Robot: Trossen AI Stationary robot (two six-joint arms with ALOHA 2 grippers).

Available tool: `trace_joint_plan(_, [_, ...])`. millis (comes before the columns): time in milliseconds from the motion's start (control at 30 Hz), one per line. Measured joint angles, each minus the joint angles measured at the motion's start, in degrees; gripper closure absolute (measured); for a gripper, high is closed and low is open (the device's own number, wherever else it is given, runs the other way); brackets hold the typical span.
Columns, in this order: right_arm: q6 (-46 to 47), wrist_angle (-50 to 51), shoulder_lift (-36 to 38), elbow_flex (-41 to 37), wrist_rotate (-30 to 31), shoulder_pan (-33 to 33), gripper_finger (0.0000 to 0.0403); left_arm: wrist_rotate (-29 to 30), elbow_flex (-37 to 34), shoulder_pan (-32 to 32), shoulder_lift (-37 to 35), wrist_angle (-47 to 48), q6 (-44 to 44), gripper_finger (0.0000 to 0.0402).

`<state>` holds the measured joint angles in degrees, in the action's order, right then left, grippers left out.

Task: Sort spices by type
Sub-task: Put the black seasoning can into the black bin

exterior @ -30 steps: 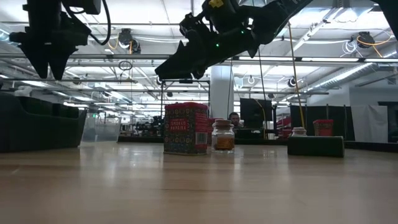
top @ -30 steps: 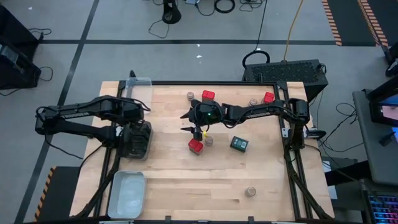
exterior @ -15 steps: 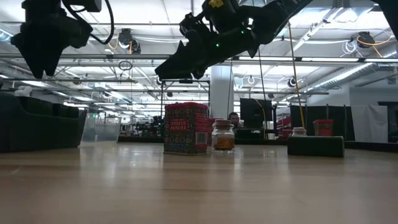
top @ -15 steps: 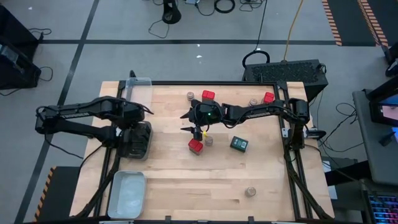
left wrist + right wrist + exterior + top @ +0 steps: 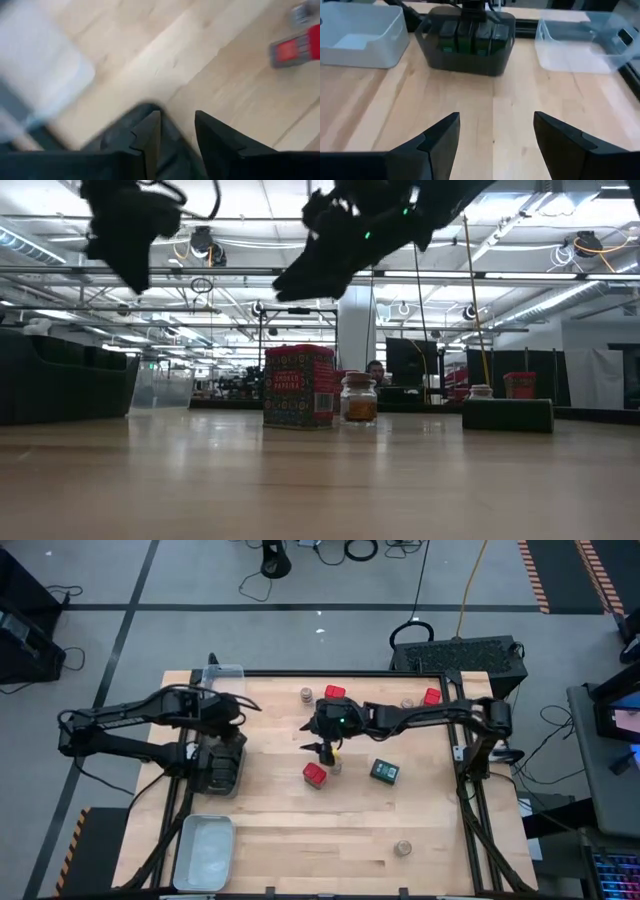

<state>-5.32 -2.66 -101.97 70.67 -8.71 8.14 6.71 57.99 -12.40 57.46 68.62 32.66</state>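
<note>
Red tins: I counted three: one [image 5: 315,774] just below my right gripper [image 5: 326,746], two ( [image 5: 334,693], [image 5: 432,696]) beyond it at the counter's far edge.
Round jars: four ( [image 5: 337,766], [image 5: 306,694], [image 5: 407,703], [image 5: 403,848]), the nearest beside that red tin.
Dark tins: one [image 5: 384,771] loose to my right gripper's side; more, uncounted, in the dark tray [image 5: 465,42].
Right gripper: fingers apart, empty, above the counter [image 5: 300,840].
Left gripper [image 5: 238,718]: over the dark tray; fingers narrowly apart, nothing between them.
Other trays: two, one clear [image 5: 222,675], one pale [image 5: 203,851].

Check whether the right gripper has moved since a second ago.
Yes. In the overhead view the right gripper has shifted slightly to the right.
</note>
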Motion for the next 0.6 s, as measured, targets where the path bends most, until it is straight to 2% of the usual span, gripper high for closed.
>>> trace_joint_plan(267, [10.98, 23.94, 8.18, 0.02, 0.25, -1.25, 0.0165, 0.66, 0.19, 1.0, -0.16, -14.74, -15.09, 0.0286])
trace_joint_plan(433, [20.43, 38.58, 12.55, 0.02, 3.13, -4.14, 0.0165, 0.69, 0.14, 3.42, -0.38, -18.08, -23.81, 0.0286])
trace_joint_plan(600, [29.67, 48.24, 15.08, 0.02, 3.12, -7.44, 0.0165, 0.72, -2.79, 5.59, -4.93, -26.04, -28.53, 0.0286])
